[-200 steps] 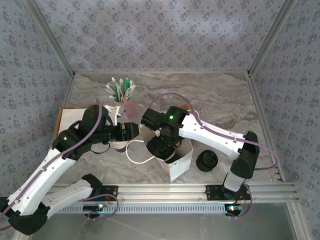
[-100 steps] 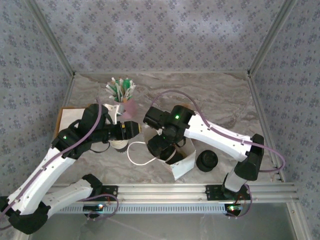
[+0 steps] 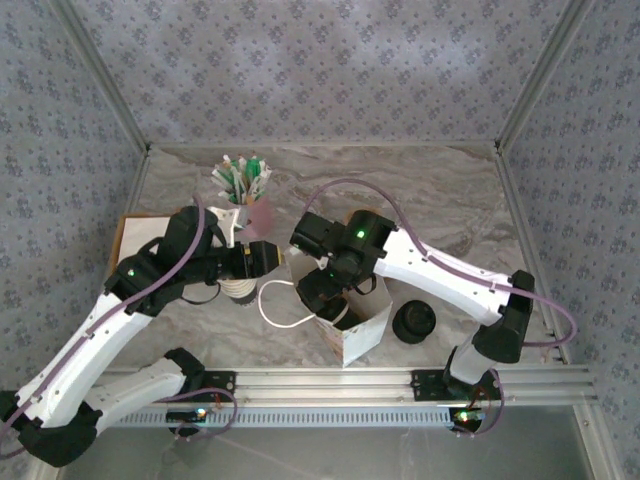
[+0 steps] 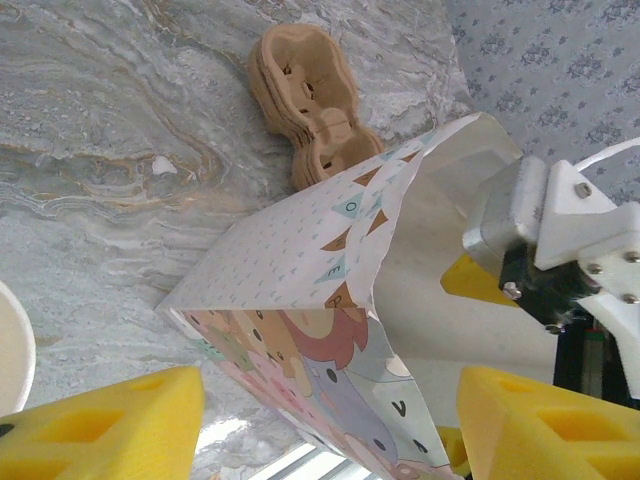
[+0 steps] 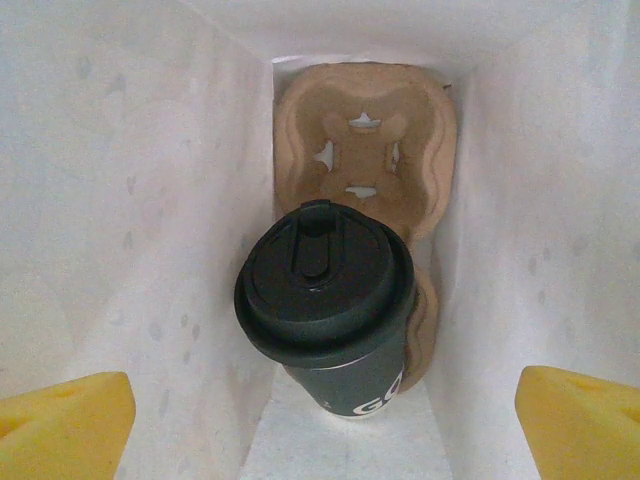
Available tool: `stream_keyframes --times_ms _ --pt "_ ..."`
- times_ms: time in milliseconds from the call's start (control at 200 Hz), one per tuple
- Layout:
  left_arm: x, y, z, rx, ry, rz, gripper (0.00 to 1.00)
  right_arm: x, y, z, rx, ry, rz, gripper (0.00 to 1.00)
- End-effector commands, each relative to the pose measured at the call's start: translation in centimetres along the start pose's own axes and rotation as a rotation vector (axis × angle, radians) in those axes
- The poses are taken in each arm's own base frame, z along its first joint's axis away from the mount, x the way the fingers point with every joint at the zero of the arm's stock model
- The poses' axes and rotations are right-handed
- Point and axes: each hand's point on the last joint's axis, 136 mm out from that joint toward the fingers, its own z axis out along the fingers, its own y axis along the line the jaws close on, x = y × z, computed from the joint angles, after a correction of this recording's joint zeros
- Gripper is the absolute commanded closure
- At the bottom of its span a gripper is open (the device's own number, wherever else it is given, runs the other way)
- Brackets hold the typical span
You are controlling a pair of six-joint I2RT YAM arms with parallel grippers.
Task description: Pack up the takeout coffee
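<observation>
The takeout coffee (image 5: 335,310), a dark cup with white lettering under a round black lid, stands in a brown pulp carrier (image 5: 365,130) at the bottom of a white paper bag (image 5: 150,200). My right gripper (image 5: 325,420) hangs open above it inside the bag's mouth (image 3: 365,325), yellow fingers wide apart and clear of the cup. My left gripper (image 4: 330,425) is open at the bag's left side. The bag's printed folded edge (image 4: 300,250) lies between its fingers, and they do not press on it.
A pink cup of green-and-white sticks (image 3: 250,205) stands behind the left arm. White cups (image 3: 238,291) sit under the left wrist. Black lids (image 3: 413,322) lie right of the bag. Spare pulp carriers (image 4: 305,100) rest on the marble beyond the bag.
The right arm's elbow has swung out to the right and its wrist has shifted slightly over the bag. The left arm has stayed put. Both grippers keep the same opening.
</observation>
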Motion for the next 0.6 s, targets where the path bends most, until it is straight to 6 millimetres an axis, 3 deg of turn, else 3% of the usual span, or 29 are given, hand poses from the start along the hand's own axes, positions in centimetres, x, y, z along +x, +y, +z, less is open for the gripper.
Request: stream_keyframes --times_ms 0,235,595 --pt "-1.0 -0.8 -0.8 0.012 -0.029 0.025 0.32 -0.1 0.2 -1.7 -0.019 -0.049 0.010 0.00" --pt "-0.9 -0.8 -0.7 0.013 -0.026 0.025 0.32 0.2 0.2 -1.5 -0.025 -0.037 0.012 0.00" --pt "-1.0 -0.8 -0.9 0.011 -0.031 0.024 0.32 -0.5 0.0 -3.0 -0.025 -0.099 0.019 0.00"
